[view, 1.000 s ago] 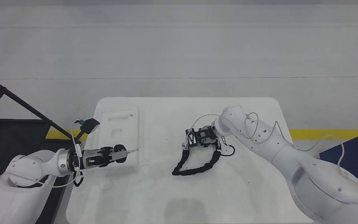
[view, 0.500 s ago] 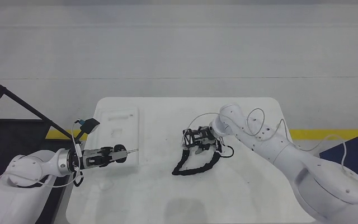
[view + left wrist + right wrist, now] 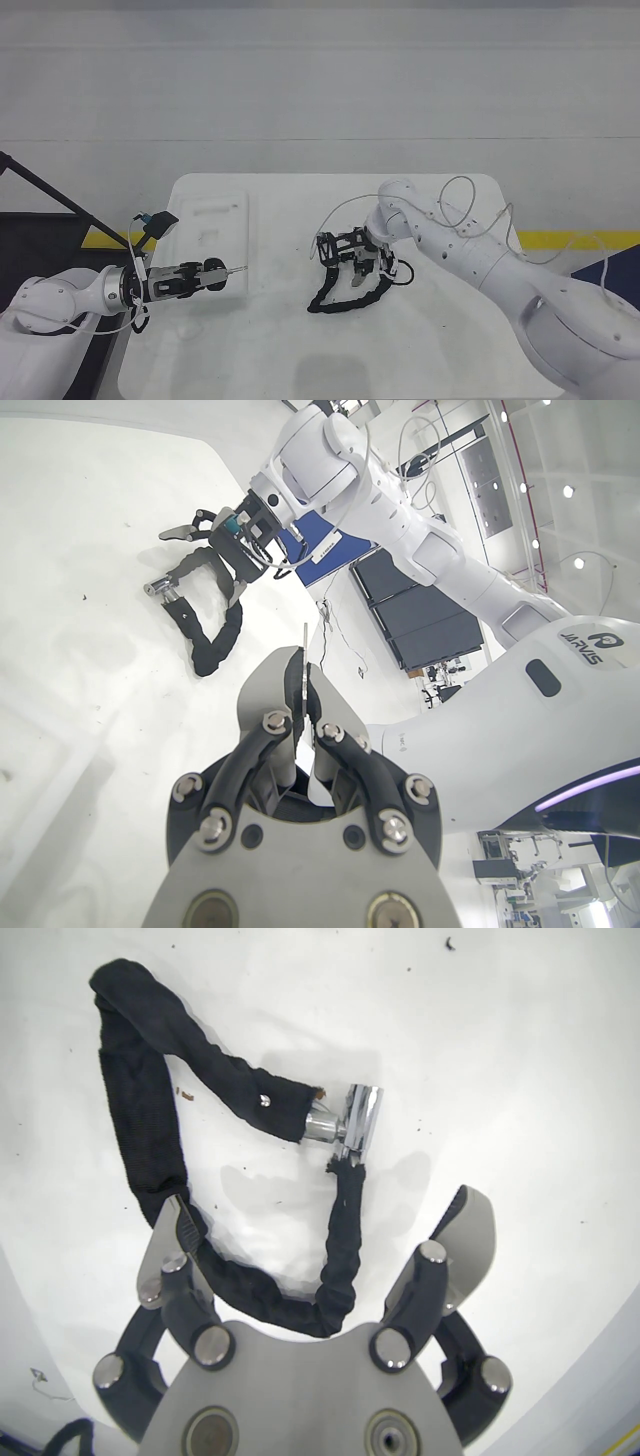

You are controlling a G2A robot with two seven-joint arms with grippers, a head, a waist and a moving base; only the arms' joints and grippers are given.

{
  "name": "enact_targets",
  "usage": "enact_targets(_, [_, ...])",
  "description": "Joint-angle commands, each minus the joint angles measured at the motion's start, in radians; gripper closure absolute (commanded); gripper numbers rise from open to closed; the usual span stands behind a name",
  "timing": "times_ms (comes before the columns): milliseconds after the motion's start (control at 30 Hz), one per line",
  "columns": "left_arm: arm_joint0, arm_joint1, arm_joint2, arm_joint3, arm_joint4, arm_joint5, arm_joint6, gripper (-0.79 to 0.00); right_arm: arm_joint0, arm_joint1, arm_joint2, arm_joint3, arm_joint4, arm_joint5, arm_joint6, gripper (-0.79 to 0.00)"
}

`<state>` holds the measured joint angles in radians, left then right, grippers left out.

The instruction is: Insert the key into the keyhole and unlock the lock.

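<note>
- Since a second ago, my right gripper (image 3: 340,259) has slid toward the desk's (image 3: 450,340) left edge, over the lock (image 3: 345,297).
- Left gripper (image 3: 216,272), near the left edge, pinches the key (image 3: 237,270), blade pointing right.
- Lock lies looped mid-desk.
- Right gripper hangs spread wide above its loop.

You have a white table (image 3: 270,335); a black-sleeved chain lock (image 3: 140,1128) lies near its middle; a white tray (image 3: 215,215) lies toward one far corner.
</note>
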<state>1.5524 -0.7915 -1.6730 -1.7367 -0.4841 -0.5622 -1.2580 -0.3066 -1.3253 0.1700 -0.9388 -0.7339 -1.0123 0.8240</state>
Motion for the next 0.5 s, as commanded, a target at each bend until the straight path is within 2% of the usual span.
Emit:
enact_targets(0, [0.0, 0.0, 0.0, 0.0, 0.0, 0.0, 0.0, 0.0, 0.0, -0.014, 0.0, 0.019, -0.027, 0.0, -0.016, -0.72])
enact_targets(67, [0.0, 0.0, 0.0, 0.0, 0.0, 0.0, 0.0, 0.0, -0.004, -0.031, 0.0, 0.043, -0.047, 0.0, -0.016, -0.6])
enact_targets(167, [0.0, 0.0, 0.0, 0.0, 0.0, 0.0, 0.0, 0.0, -0.008, -0.059, 0.0, 0.078, -0.055, 0.0, -0.016, -0.505])
enact_targets(233, [0.0, 0.0, 0.0, 0.0, 0.0, 0.0, 0.0, 0.0, -0.012, -0.077, 0.0, 0.107, -0.062, 0.0, -0.016, -0.406])
enact_targets(467, [0.0, 0.0, 0.0, 0.0, 0.0, 0.0, 0.0, 0.0, -0.013, -0.129, 0.0, 0.184, -0.082, 0.0, -0.016, -0.376])
